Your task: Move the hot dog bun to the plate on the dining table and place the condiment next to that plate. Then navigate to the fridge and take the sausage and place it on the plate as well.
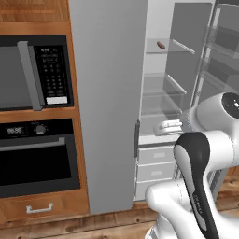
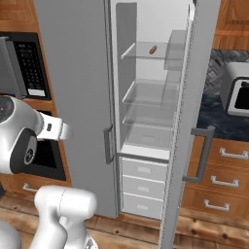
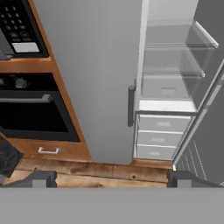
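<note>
The tall grey fridge (image 1: 107, 93) (image 2: 73, 73) (image 3: 100, 65) stands in front of me, its left door shut and its right door (image 2: 194, 121) swung open. On an upper glass shelf lies the short reddish-brown sausage (image 1: 161, 45) (image 2: 152, 49). My gripper (image 3: 113, 179) is open and holds nothing, its dark fingertips (image 3: 43, 178) set wide apart. It hangs back from the fridge above drawer height, well below the sausage. The hot dog bun, the plate, the condiment and the dining table are out of view.
A black microwave (image 1: 28, 74) and wall oven (image 1: 37, 158) sit in wooden cabinetry left of the fridge. White drawers (image 1: 156, 163) (image 3: 159, 138) fill the fridge's bottom. Right of the open door is a dark counter with a toaster (image 2: 236, 92) above wooden drawers (image 2: 219, 180).
</note>
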Robot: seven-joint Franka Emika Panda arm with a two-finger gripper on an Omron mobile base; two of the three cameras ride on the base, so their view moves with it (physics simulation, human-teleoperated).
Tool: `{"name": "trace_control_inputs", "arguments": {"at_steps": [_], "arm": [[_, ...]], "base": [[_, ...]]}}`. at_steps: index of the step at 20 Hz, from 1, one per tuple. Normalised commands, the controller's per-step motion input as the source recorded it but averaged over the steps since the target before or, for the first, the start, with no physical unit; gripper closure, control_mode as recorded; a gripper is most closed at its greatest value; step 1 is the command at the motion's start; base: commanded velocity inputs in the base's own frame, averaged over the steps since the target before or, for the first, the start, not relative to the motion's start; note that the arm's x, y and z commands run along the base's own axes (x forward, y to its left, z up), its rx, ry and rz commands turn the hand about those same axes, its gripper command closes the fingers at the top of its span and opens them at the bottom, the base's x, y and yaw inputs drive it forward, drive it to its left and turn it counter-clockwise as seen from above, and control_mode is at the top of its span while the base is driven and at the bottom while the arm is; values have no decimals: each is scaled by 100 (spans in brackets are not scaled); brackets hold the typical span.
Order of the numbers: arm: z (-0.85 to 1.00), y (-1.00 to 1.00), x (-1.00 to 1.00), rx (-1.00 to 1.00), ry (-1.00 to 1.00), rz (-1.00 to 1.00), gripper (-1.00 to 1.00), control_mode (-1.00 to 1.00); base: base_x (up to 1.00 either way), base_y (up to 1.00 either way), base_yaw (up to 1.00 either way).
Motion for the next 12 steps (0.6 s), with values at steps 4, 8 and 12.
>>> {"name": "trace_control_inputs", "arguments": {"at_steps": [4, 8, 12], "arm": [[0, 0, 0, 0, 0, 0, -100, 100], [0, 0, 0, 0, 0, 0, -100, 100], [0, 0, 0, 0, 0, 0, -100, 100]], "base": [[69, -27, -19], [85, -14, -38], [61, -14, -38]]}}
